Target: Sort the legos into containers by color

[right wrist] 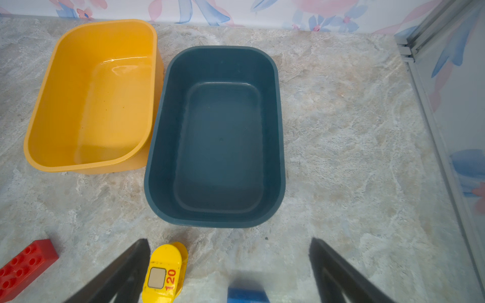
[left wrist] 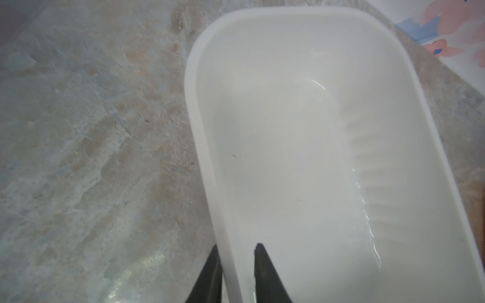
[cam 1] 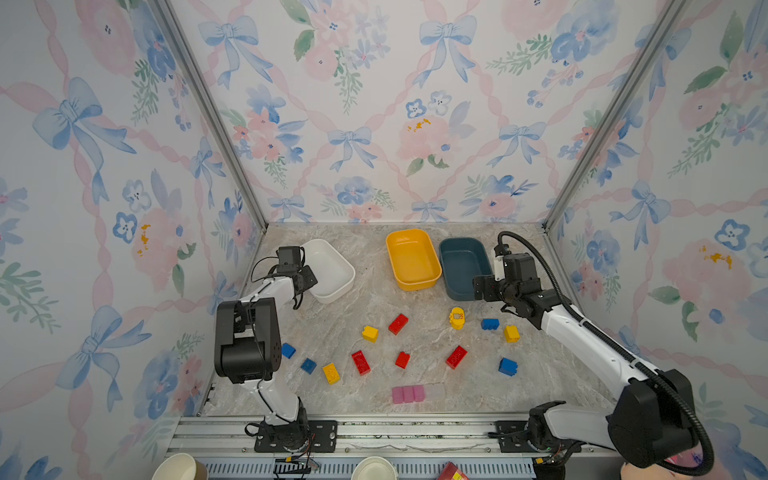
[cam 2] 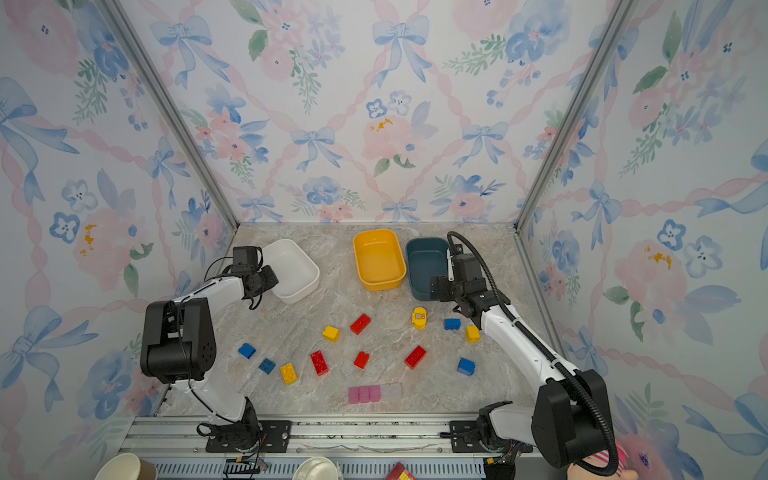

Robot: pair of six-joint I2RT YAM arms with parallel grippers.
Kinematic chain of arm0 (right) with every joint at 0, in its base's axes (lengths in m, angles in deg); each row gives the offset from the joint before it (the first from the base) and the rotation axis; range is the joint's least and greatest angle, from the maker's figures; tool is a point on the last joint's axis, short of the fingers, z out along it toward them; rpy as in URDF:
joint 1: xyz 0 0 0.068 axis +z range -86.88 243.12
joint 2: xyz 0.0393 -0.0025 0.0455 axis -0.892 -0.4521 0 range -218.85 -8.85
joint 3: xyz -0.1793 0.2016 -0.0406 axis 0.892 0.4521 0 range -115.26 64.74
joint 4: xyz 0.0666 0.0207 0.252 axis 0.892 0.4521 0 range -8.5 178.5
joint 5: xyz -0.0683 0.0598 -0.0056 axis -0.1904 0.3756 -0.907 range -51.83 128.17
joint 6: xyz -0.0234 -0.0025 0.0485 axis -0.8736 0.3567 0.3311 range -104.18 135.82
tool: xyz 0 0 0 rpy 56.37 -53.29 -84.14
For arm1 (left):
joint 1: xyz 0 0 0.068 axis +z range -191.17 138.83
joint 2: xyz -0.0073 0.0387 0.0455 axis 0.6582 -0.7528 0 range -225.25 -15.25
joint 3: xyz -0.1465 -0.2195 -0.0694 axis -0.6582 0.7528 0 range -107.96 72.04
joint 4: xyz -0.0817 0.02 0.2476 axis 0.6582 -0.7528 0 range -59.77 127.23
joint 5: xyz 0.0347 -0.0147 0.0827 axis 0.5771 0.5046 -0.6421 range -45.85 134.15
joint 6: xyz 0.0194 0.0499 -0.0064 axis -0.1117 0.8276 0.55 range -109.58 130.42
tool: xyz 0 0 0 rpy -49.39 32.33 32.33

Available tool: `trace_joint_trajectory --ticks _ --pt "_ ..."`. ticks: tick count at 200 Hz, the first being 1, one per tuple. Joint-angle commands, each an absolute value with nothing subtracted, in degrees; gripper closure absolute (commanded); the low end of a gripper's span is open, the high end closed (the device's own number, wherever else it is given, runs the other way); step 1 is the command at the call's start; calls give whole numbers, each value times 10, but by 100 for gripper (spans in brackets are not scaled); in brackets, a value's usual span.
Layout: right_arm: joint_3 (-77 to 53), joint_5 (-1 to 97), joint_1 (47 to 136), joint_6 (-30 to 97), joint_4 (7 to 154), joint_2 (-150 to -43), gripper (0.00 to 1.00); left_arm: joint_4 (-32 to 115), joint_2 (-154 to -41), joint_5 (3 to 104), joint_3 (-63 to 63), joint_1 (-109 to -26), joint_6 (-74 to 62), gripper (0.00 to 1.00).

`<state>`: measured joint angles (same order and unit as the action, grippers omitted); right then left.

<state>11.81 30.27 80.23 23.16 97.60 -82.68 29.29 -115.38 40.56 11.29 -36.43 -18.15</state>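
Only my left wrist view shows me the left gripper [left wrist: 237,246] clamped on the white tub [left wrist: 191,78] at its rim; the right gripper [right wrist: 228,239] gapes wide.

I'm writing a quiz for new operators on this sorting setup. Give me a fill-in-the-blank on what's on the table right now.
The left gripper straddles a wall of the white tub, one finger inside and one ___.
The yellow-orange tub sits beside the teal tub, and both are ___.
The red bricks lying on the table number ___.
The rounded yellow piece bears the red number ___.
Missing: outside; empty; four; 120.
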Motion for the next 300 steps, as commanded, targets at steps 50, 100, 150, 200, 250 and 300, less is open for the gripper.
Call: trace_joint_trajectory --ticks 50,100,150,200,250,300 --pt "111 299 809 241 984 -821 3 243 -1190 392 51 -415 -130 100" --pt "114 301 808 243 984 -818 3 224 -1218 388 10 -459 -111 100" --pt "118 303 809 247 983 -813 3 217 -1242 385 -16 -500 -104 100" --pt "118 307 808 251 982 -813 3 217 -1257 386 -31 -524 -106 100" --pt "118 310 809 252 983 -812 3 215 -1262 385 -42 -529 -106 100" --pt "122 316 810 258 979 -811 3 215 -1266 387 -51 -529 -111 100"
